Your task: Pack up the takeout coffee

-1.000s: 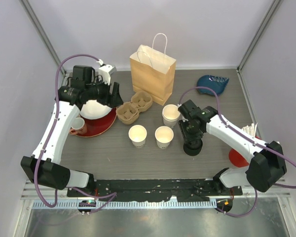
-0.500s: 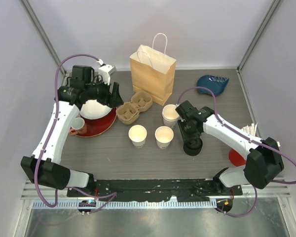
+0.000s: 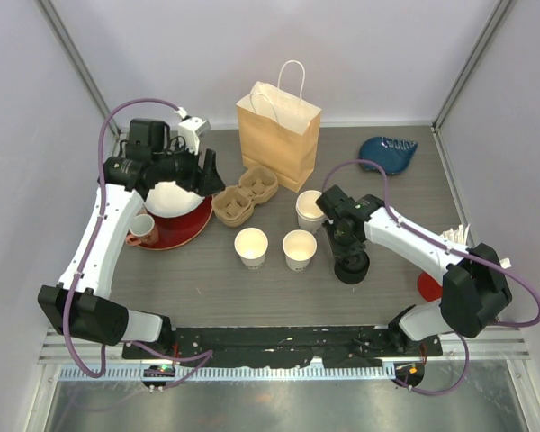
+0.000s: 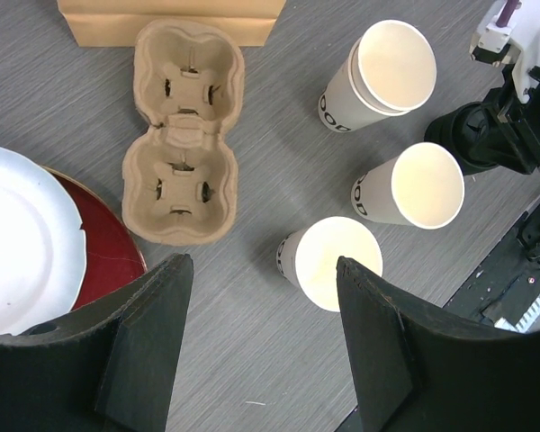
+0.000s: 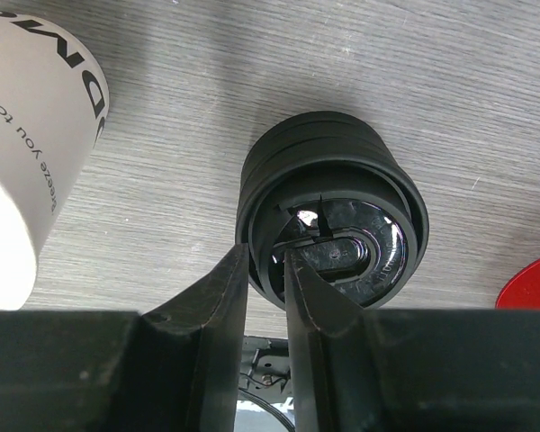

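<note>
Two open-topped white paper cups (image 3: 251, 245) (image 3: 299, 247) stand mid-table, and a stacked pair (image 3: 311, 209) stands behind them. All show in the left wrist view, the nearest cup (image 4: 337, 264) just past the fingers. My right gripper (image 3: 346, 247) (image 5: 265, 252) is down on the stack of black lids (image 3: 352, 267) (image 5: 342, 207). One finger is outside the top lid's rim and one inside, pinching it. My left gripper (image 3: 202, 175) (image 4: 263, 261) hangs open and empty above the table, near the cardboard cup carrier (image 3: 245, 193) (image 4: 182, 135).
A brown paper bag (image 3: 279, 135) stands upright behind the carrier. A white plate (image 3: 171, 198) lies on a red plate (image 3: 184, 232) at the left, with a small mug (image 3: 142, 229) beside it. A blue object (image 3: 387, 151) sits back right, and a red disc (image 3: 429, 286) front right.
My right gripper's jaws have narrowed onto the rim of the top lid, and that arm has shifted slightly left. The left arm and the cups have not moved.
</note>
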Controlling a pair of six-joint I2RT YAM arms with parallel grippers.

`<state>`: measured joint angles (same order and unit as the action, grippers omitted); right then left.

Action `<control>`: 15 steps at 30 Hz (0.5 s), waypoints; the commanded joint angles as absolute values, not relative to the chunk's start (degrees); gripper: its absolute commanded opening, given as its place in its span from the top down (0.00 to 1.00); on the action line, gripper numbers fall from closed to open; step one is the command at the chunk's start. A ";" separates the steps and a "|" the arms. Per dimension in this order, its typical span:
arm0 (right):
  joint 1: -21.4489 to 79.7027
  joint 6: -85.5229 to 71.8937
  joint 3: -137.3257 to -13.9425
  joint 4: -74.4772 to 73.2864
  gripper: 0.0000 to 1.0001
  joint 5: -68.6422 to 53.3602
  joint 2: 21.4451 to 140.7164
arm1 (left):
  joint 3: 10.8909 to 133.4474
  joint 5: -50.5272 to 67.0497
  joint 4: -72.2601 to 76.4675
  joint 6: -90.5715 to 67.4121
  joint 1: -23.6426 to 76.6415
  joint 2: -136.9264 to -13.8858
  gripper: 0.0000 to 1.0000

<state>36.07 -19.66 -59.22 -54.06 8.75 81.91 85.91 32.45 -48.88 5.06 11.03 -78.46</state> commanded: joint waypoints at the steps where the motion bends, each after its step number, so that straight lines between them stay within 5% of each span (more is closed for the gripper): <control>1: 36.74 -20.39 -59.15 -54.05 0.74 9.93 82.35 | 87.19 34.80 -47.11 5.89 10.37 -76.82 0.31; 15: 36.74 -20.04 -61.17 -55.28 0.99 11.78 79.54 | 87.71 35.42 -47.20 5.80 10.28 -77.26 0.31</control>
<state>36.56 -19.70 -59.22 -54.33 9.56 82.11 85.91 33.95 -48.86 5.06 10.70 -78.46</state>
